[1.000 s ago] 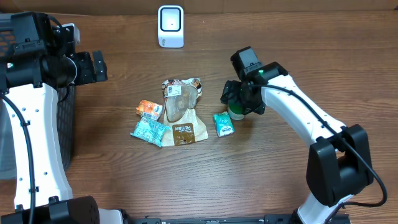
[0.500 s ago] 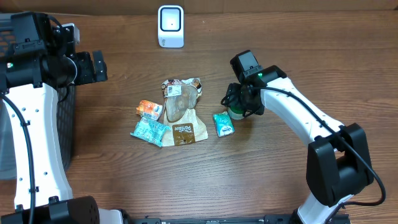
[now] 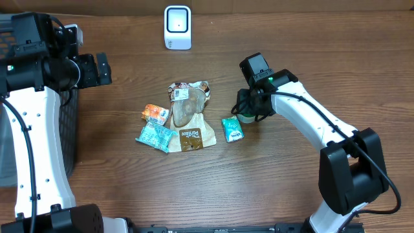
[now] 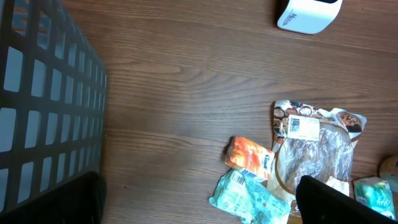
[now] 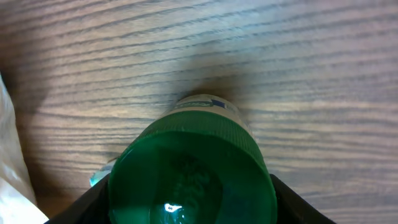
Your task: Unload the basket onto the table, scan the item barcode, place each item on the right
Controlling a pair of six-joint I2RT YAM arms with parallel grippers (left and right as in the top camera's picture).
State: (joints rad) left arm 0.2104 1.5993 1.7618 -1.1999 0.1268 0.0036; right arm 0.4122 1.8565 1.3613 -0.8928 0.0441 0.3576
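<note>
- The right fingers hang straight down over a small bottle with a green cap, one finger on each side of that cap
- In the right wrist view the two dark finger edges meet the outline of the cap at the lower left and lower right, but I cannot tell whether they pinch it or only flank it
- The bottle stands upright on the wooden surface, right of the pile of packets and well apart from the scanner; a white label with a blue stripe shows just below its cap
- The scanner, a white box with a dark window, stands at the far edge of the surface, nearer the middle than either arm
- A small teal packet lies just beside the bottle on its left
- Further left a clear bag with a white label lies over the top of a brown pouch
- An orange packet and a larger teal packet lie side by side at the left end of the pile, the teal one nearer the front edge and touching the brown pouch
- The left fingers are spread wide with nothing between them, held up at the left side well apart from the pile
- A black mesh basket stands at the left edge of the surface, below the left arm
</note>
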